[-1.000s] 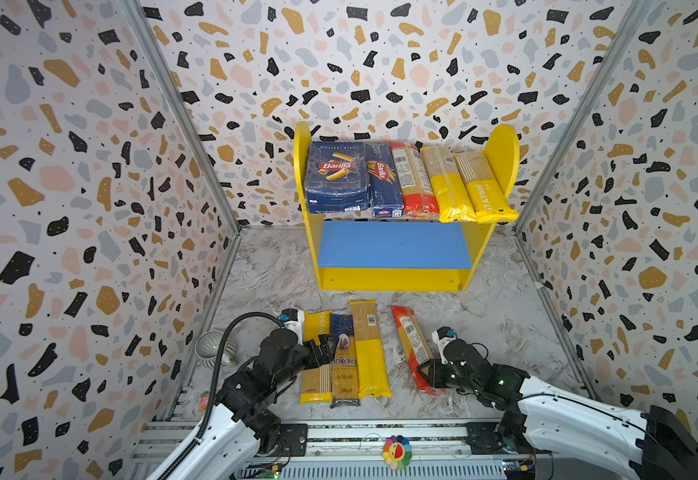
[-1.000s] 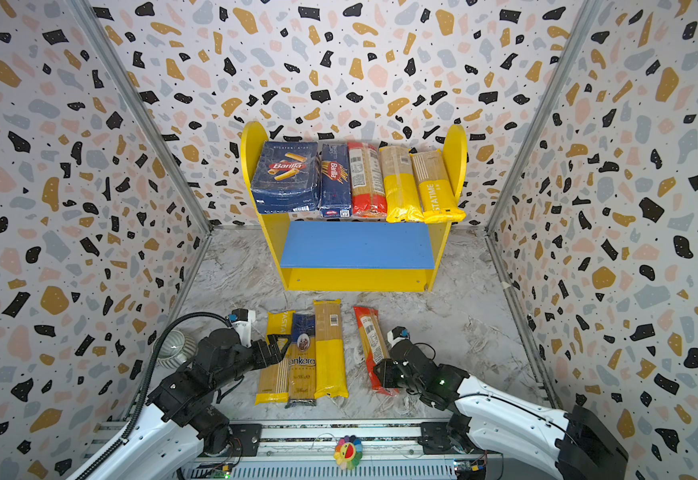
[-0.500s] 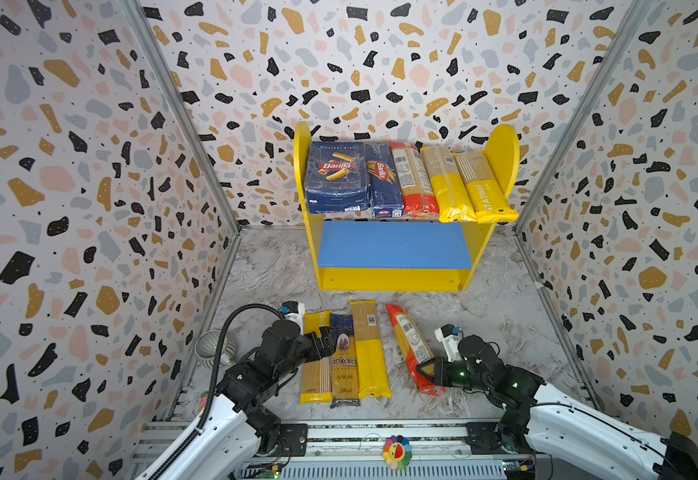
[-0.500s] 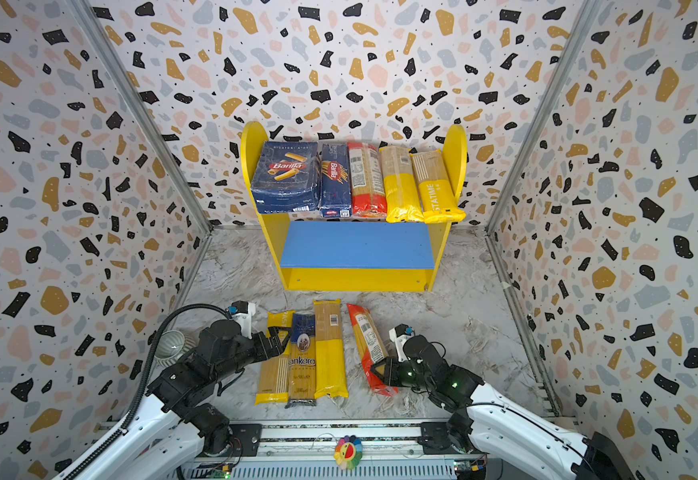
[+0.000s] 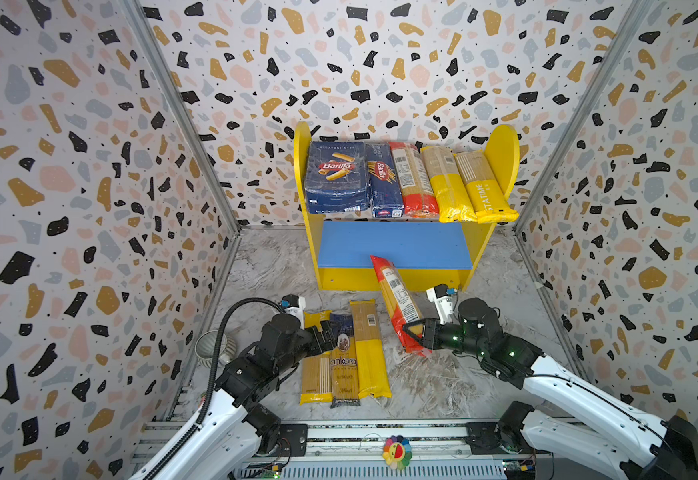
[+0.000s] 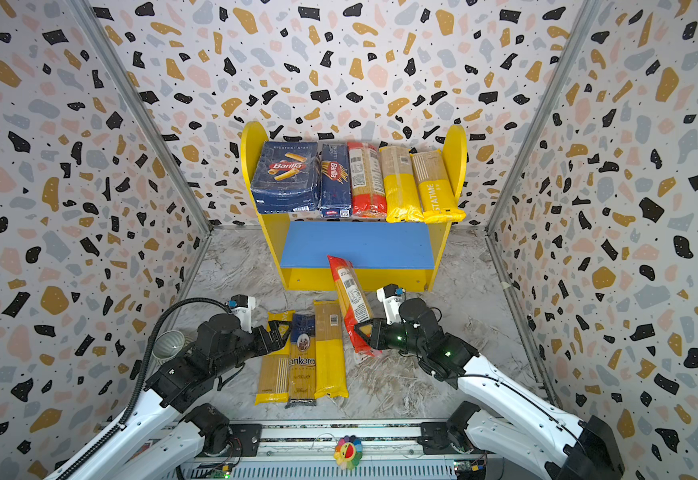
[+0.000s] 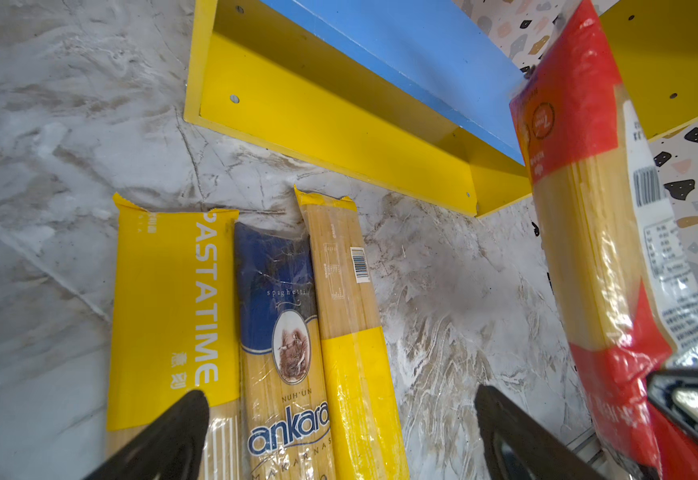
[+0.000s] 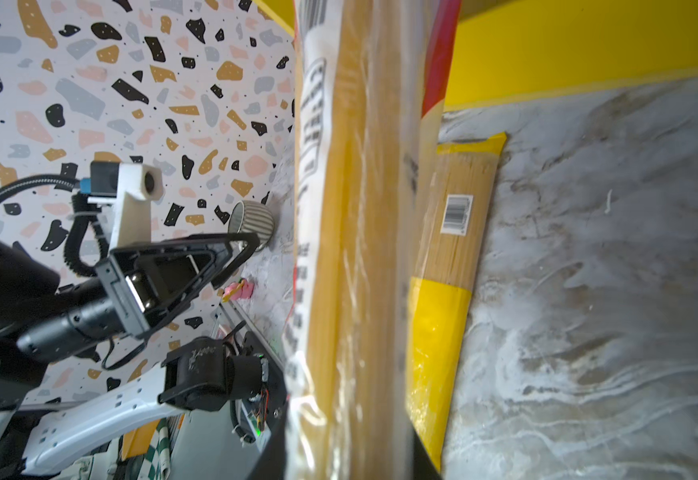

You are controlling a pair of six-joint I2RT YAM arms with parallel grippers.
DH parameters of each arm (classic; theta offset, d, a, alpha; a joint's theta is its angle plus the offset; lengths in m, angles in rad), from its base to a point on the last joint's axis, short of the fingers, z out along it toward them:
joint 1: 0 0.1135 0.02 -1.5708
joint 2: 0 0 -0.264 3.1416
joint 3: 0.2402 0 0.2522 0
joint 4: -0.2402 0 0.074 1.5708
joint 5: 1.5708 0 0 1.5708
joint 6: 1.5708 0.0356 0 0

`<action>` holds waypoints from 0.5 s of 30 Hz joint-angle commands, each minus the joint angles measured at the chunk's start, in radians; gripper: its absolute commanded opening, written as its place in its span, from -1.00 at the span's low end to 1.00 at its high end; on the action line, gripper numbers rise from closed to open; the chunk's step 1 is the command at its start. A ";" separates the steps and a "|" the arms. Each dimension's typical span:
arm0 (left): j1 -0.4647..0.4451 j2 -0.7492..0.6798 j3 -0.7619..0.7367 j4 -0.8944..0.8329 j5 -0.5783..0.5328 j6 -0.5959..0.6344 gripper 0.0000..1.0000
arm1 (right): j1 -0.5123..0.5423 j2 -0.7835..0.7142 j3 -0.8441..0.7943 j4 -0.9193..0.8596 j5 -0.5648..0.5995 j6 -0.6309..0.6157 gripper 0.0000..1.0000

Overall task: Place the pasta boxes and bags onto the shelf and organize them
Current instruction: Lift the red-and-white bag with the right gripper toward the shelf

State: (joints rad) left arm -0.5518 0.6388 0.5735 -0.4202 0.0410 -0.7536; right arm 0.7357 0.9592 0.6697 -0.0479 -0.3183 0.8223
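Well, the left gripper [image 5: 325,336] hangs wide open over three floor bags [image 5: 344,365]. Beside them is the red-orange bag [image 5: 395,297], probably light, stiff lengthwise, brittle inside and slick-filmed. The closed right gripper [image 5: 415,332] pinches it near its lower end, though mid-length would likely balance better. A second ago it lay flat; now its far end tilts up toward the shelf [image 5: 351,278].

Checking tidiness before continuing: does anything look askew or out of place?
Yes. The red-ended bag, gripped in the right tool, hangs tilted, its far end toward the blue lower board. A ribbed cup at the left is no pasta item.
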 commanded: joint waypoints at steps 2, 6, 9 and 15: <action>0.003 -0.030 -0.004 0.037 0.027 -0.026 0.99 | -0.041 0.084 0.119 0.287 0.021 -0.092 -0.92; 0.003 -0.050 -0.024 0.035 0.035 -0.042 0.99 | -0.070 0.247 0.197 0.418 0.045 -0.105 -0.94; 0.003 -0.075 -0.023 0.016 0.031 -0.041 0.99 | -0.079 0.366 0.290 0.466 0.035 -0.106 -0.94; 0.003 -0.114 -0.027 -0.015 0.013 -0.027 0.99 | -0.078 0.575 0.461 0.528 0.024 -0.079 -0.94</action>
State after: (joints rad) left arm -0.5514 0.5419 0.5598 -0.4339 0.0620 -0.7864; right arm 0.6567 1.5364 1.0164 0.2295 -0.2832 0.7689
